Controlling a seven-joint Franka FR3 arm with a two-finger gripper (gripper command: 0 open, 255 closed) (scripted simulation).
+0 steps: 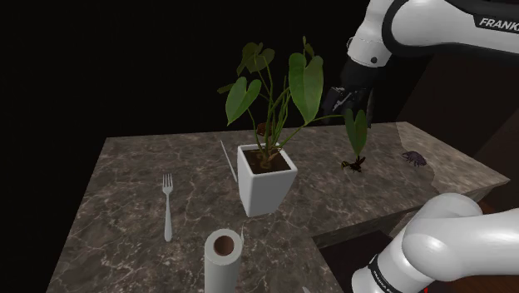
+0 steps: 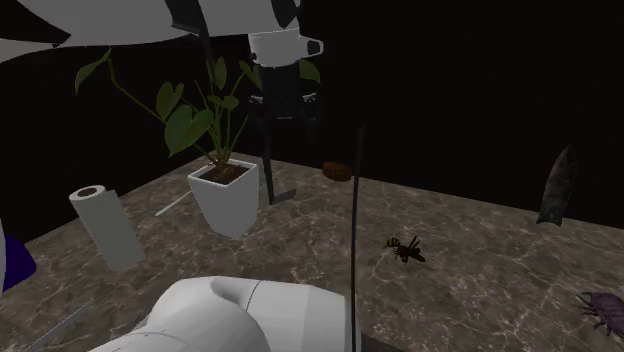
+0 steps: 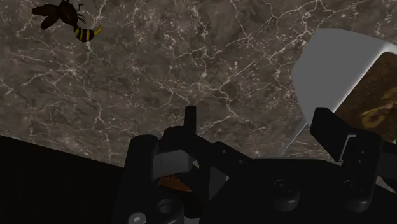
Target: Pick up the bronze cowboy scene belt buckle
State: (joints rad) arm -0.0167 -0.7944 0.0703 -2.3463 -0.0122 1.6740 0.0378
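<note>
- Belt buckle (image 1: 262, 129): in the shoulder view it is a small brown spot seen through the stems of the potted plant (image 1: 268, 179), at the far side of the marble desk (image 1: 133, 208) (too small here to make out any relief). The fingers (image 1: 358, 101) hang in the air toward that view's right of the plant, and how far open they are cannot be told from this angle.
- In the second exterior view the belt buckle (image 2: 338, 170) lies flat as a brown oval near the far edge of the desk (image 2: 480, 240), behind the white planter (image 2: 228, 195) and toward that view's right of it. The fingers (image 2: 287, 115) are up above the desk, near the buckle but to its left in this view and clear of it.
- In the wrist view the two fingers (image 3: 189, 124) stand well apart with only bare marble between them, so they hold nothing. An orange-brown sliver (image 3: 175, 182) shows low by the base of one finger. It may be the buckle's edge, though I cannot be sure.
- Judged from this, no part of the pick is done. The buckle rests untouched on the desk, and what remains is to line up over it, lower, close on it and lift.
</note>
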